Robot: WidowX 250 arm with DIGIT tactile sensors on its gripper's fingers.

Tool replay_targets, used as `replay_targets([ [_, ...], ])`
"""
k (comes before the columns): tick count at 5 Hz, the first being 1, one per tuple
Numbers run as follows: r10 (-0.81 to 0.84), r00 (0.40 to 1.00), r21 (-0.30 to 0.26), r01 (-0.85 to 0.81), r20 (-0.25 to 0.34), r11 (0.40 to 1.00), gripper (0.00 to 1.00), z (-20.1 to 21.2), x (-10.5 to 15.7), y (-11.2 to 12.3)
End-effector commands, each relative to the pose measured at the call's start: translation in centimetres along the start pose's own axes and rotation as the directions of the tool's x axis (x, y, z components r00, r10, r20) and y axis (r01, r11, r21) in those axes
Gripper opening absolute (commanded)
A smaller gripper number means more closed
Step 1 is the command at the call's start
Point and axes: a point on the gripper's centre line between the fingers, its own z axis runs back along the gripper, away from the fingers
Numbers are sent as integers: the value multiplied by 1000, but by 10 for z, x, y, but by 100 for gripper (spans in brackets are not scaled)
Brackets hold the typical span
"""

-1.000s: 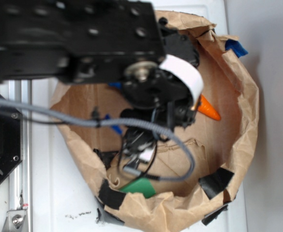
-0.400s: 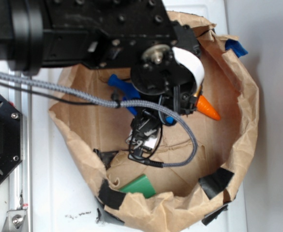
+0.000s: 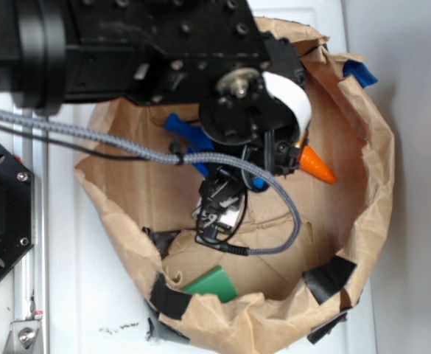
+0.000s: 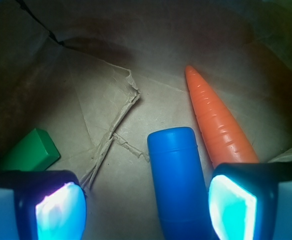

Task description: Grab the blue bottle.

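**A:** The claw (image 4: 146,200) is spread wide, both pads lit at the bottom corners of the wrist view, and nothing is pinched between them. Compared with a second ago the arm has swung toward the top of the overhead view and dropped lower into the paper bag (image 3: 362,221); over the last fraction of a second it has not moved at all.

**B:** So what does that buy us?

**A:** My reading is that the approach is done and the arm has settled over its target. The blue bottle (image 4: 178,180) now lies in the gap between the pads, which it needs to before any squeeze.

**B:** Centred in the gap?

**A:** No. It sits toward the pad on the right of the wrist view, touching or just beside it, while the pad on the left stands well apart from it. Its rounded end points away from the claw, and the rest runs down out of the picture.

**B:** Anything crowding it?

**A:** The carrot (image 4: 218,125) lies just beside the bottle on that same side, its thick end disappearing behind that pad. I judge a close could catch it too. The green block (image 4: 28,152) is off near the other pad, clear of the gap.

**B:** And from overhead?

**A:** The arm hides most of the bottle (image 3: 189,136); only blue bits show beside it, with the carrot tip (image 3: 317,165) poking out.
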Motion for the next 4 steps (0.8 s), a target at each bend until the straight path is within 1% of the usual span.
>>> replay_targets([
  [1,-63,992,5,64,-107,998,100,-61,-9,11],
  [2,-70,990,8,72,-119,997,71,-66,-9,9],
  [3,-60,992,-4,60,-112,998,0,-62,-9,11],
  [4,-53,993,-8,52,-102,999,0,-57,-7,12],
])
